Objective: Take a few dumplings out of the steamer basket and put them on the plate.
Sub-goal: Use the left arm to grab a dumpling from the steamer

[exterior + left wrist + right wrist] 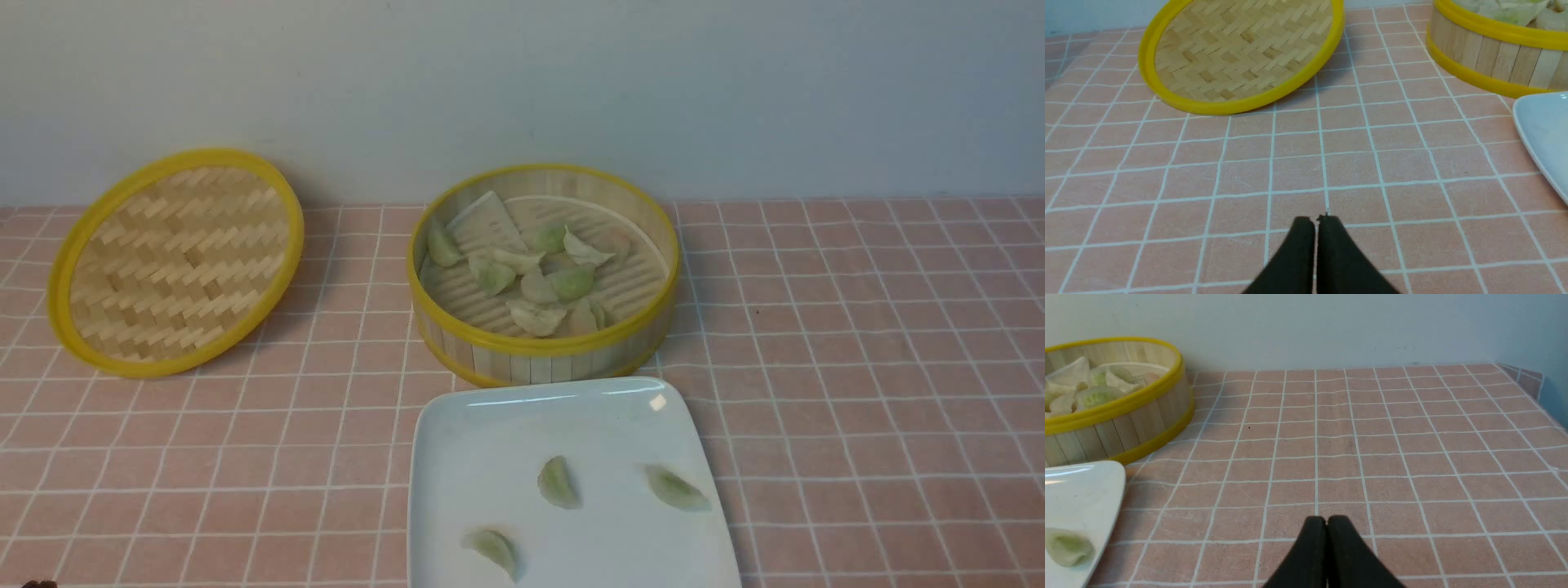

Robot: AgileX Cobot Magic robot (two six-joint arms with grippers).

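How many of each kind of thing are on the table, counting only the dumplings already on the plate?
Plate: 1
Steamer basket: 1
Basket lid: 1
Dumplings on the plate: 3
Total: 6

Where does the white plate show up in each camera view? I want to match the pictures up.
Front view: the plate lies nearest the camera, before the steamer basket, holding three dumplings.
Left wrist view: only one corner of the plate shows, beside the basket's wall.
Right wrist view: another plate corner shows beside the basket, with one dumpling on it.
Shared landmark: the basket's yellow bottom rim.
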